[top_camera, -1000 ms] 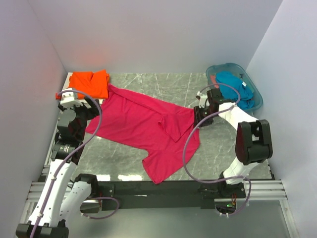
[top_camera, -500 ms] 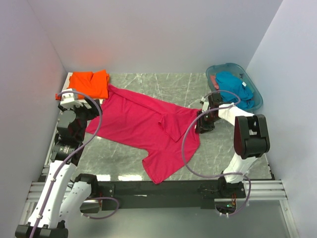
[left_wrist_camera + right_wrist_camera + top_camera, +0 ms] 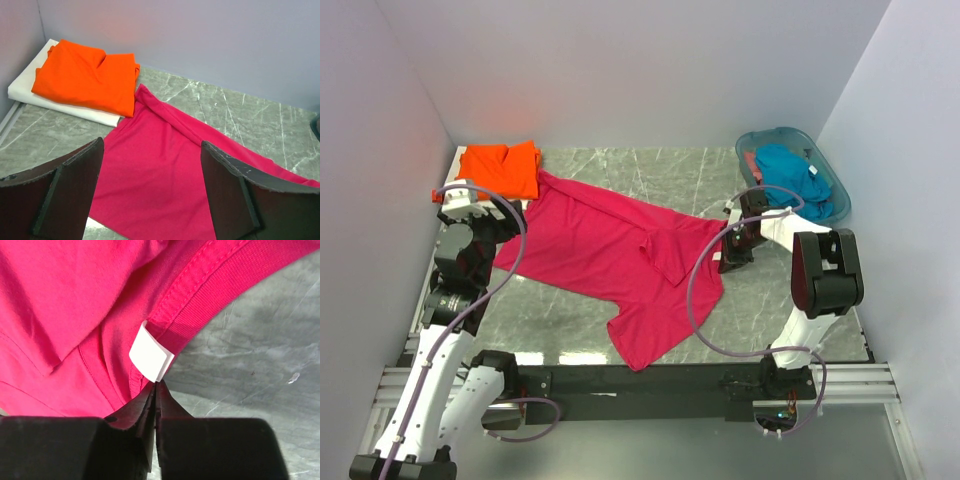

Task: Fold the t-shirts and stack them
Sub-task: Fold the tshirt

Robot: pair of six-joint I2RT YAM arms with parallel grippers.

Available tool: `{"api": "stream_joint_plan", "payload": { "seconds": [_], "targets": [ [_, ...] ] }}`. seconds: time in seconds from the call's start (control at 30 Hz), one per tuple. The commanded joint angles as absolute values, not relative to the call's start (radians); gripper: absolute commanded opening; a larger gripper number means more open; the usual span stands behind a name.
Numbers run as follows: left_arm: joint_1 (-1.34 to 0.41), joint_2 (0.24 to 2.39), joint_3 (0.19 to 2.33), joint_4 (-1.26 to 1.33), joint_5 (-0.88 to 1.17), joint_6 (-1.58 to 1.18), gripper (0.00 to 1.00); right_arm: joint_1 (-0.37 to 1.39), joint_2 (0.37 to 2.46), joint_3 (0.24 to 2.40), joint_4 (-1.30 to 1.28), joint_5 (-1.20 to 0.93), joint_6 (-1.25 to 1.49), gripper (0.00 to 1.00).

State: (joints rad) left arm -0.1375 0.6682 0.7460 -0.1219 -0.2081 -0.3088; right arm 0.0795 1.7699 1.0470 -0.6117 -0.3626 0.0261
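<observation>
The magenta-red t-shirt [image 3: 600, 250] lies spread out across the middle of the table, one sleeve folded over its chest. My right gripper [image 3: 726, 260] is shut at its neck edge on the right; in the right wrist view the jaws [image 3: 159, 384] pinch the collar just below the white neck label [image 3: 151, 357]. A folded orange t-shirt [image 3: 503, 168] rests in the far left corner. The teal-blue t-shirt [image 3: 795, 175] lies bunched in the basket. My left gripper [image 3: 151, 145] hangs open above the magenta shirt's [image 3: 165, 170] left part, holding nothing.
The translucent teal basket [image 3: 760, 138] stands at the far right corner beside the right wall. A white folded layer [image 3: 30, 87] lies under the orange t-shirt [image 3: 85, 75]. Walls enclose the table on three sides. Bare marble shows in front of the right gripper [image 3: 250, 355].
My right gripper has moved a little toward the near side along the shirt's collar and closed on it. The left arm has stayed still.
</observation>
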Motion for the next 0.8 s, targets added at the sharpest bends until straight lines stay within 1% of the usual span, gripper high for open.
{"api": "stream_joint_plan", "payload": {
  "seconds": [0.0,0.1,0.27,0.6,0.7,0.73,0.77],
  "targets": [
    [-0.147,0.646,0.750,-0.107,-0.222,-0.296,0.84,0.069,1.778,1.063,-0.673,-0.348,0.009,0.03],
    [-0.152,0.644,0.752,-0.109,-0.225,-0.295,0.84,0.054,1.761,1.066,-0.690,-0.333,-0.028,0.00],
    [-0.158,0.641,0.752,-0.107,-0.229,-0.293,0.84,0.005,1.746,1.075,-0.727,-0.291,-0.077,0.00],
    [-0.163,0.646,0.752,-0.107,-0.224,-0.296,0.84,-0.175,1.753,1.092,-0.804,-0.222,-0.208,0.00],
    [-0.163,0.655,0.750,-0.104,-0.209,-0.301,0.85,-0.227,1.769,1.094,-0.815,-0.213,-0.256,0.00],
    [-0.163,0.661,0.750,-0.101,-0.203,-0.304,0.86,-0.238,1.772,1.097,-0.818,-0.210,-0.268,0.00],
    [-0.164,0.669,0.749,-0.098,-0.183,-0.313,0.87,-0.247,1.778,1.101,-0.825,-0.212,-0.294,0.02]
  ]
}}
